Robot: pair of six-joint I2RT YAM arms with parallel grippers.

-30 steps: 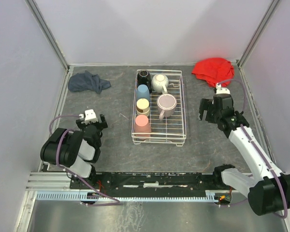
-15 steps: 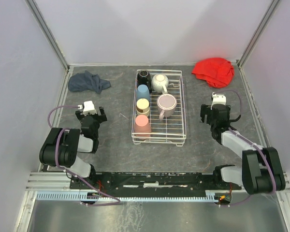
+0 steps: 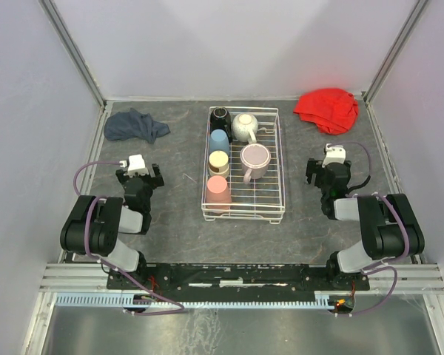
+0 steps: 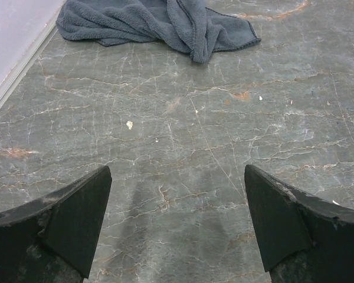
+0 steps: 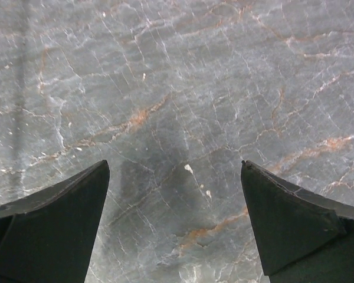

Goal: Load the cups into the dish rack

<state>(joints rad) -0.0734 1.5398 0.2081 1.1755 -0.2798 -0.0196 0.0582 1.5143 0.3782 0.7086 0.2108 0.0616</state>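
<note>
The white wire dish rack (image 3: 271,201) stands mid-table. Inside it are several cups: a black mug (image 3: 220,116), a cream mug (image 3: 246,127), a blue tumbler (image 3: 220,140), a pale yellow tumbler (image 3: 219,162), a salmon-orange tumbler (image 3: 217,188) and a mauve-pink mug (image 3: 255,158). My left gripper (image 3: 139,177) (image 4: 177,218) rests low over the bare table left of the rack, open and holding nothing. On the rack's right, my right gripper (image 3: 328,174) (image 5: 176,218) is also open over bare tabletop, with nothing between its fingers.
A dark blue cloth (image 3: 135,126) (image 4: 153,23) lies crumpled at the back left, ahead of the left gripper. A red cloth (image 3: 327,109) sits in the back right corner. Walls close the table on three sides.
The right arm has folded back toward its base, drawing its gripper nearer and lower. The left arm settled back slightly early on, then stayed still. Both grippers remained open.
</note>
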